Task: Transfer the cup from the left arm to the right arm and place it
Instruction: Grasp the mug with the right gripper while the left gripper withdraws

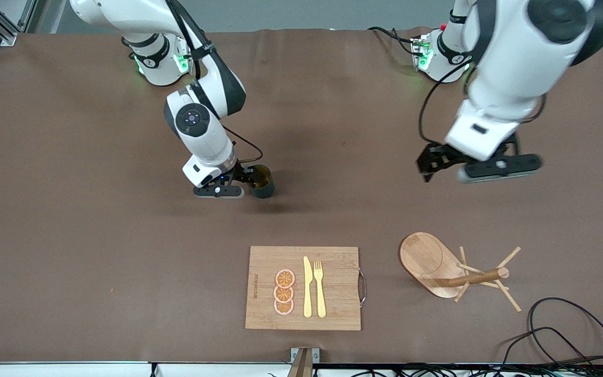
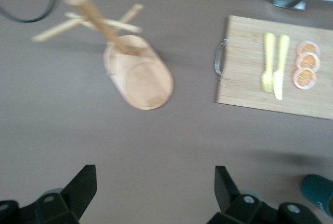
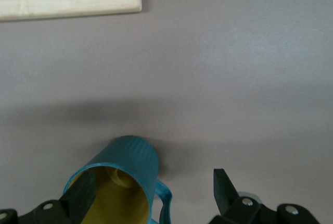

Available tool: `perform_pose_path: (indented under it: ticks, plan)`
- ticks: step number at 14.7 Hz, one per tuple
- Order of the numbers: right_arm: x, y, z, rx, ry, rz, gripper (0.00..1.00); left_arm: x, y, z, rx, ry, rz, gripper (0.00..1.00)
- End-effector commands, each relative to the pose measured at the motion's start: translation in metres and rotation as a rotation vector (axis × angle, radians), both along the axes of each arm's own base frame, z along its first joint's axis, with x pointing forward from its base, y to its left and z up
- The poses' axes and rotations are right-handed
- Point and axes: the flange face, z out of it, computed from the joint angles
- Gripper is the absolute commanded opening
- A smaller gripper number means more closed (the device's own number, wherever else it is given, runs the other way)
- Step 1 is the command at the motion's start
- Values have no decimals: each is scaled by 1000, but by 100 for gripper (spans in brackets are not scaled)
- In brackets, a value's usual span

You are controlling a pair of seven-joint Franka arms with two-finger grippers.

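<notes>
The dark teal cup [image 1: 263, 182] stands upright on the brown table near its middle, farther from the front camera than the cutting board. My right gripper [image 1: 243, 181] is low beside it and open. In the right wrist view the cup [image 3: 130, 161] shows its yellow inside, with one finger [image 3: 83, 194] at its mouth and the other finger [image 3: 223, 186] apart from the handle. My left gripper [image 1: 494, 170] hangs over bare table toward the left arm's end. It is open and empty [image 2: 156, 187]. The cup's edge [image 2: 318, 193] shows in that wrist view too.
A wooden cutting board [image 1: 333, 262] with a yellow knife [image 1: 307, 288], a fork [image 1: 320, 288] and orange slices [image 1: 284, 292] lies near the front edge. A wooden peg rack [image 1: 453, 269] stands upright beside it toward the left arm's end. Black cables [image 1: 568, 335] lie at that near corner.
</notes>
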Motion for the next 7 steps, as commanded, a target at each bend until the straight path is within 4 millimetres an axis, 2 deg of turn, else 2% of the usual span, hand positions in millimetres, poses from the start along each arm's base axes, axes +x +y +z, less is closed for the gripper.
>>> perform_pose_path:
  ticks: [1,3,7]
  plan:
    - [-9,8,-3,0,4,2,100,-7,35,29,29,38,42,100]
    - [-12,9,-18,1,-6,6,100,-12,59,42,35,62,31,100]
    - [-15,9,-45,-4,-17,8,95,-18,78,47,28,96,39,100]
